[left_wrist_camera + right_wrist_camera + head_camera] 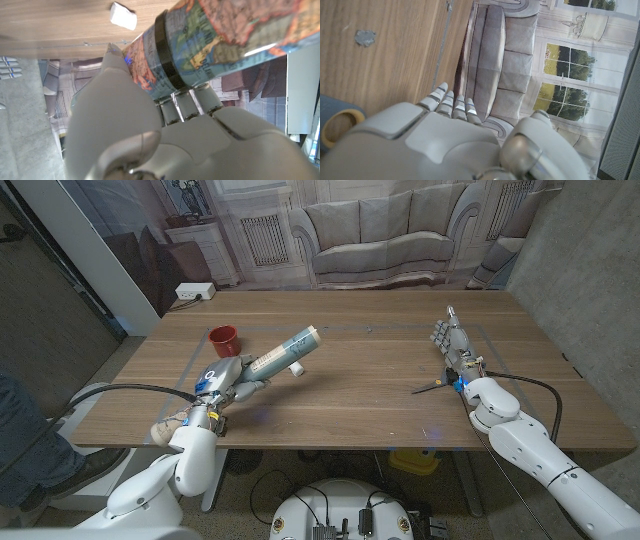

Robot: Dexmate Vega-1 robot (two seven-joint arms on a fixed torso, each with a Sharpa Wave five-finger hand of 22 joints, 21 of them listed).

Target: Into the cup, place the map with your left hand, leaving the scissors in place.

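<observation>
My left hand (228, 380) has its fingers wrapped around the middle of the rolled map (283, 354), which slants up and away from the hand, clear of the table; in the left wrist view the fingers (192, 102) curl under the roll (220, 45) just by its black band. The red cup (223, 340) stands a little beyond the hand and to its left, near but not touching the map, so I judge the pick done and the carry and drop left: I need to swing the roll over the rim, tip it upright and let go. My right hand (452, 345) stands on its edge with fingers straight and together, holding nothing; the scissors (436, 387) lie on the table just beside its wrist, untouched, as the task wants. A small white block (297, 367) lies under the map's far half. The surface is a wooden table (370, 410); behind it hangs a backdrop printed with a sofa and windows, and a person's leg shows at my far left.
</observation>
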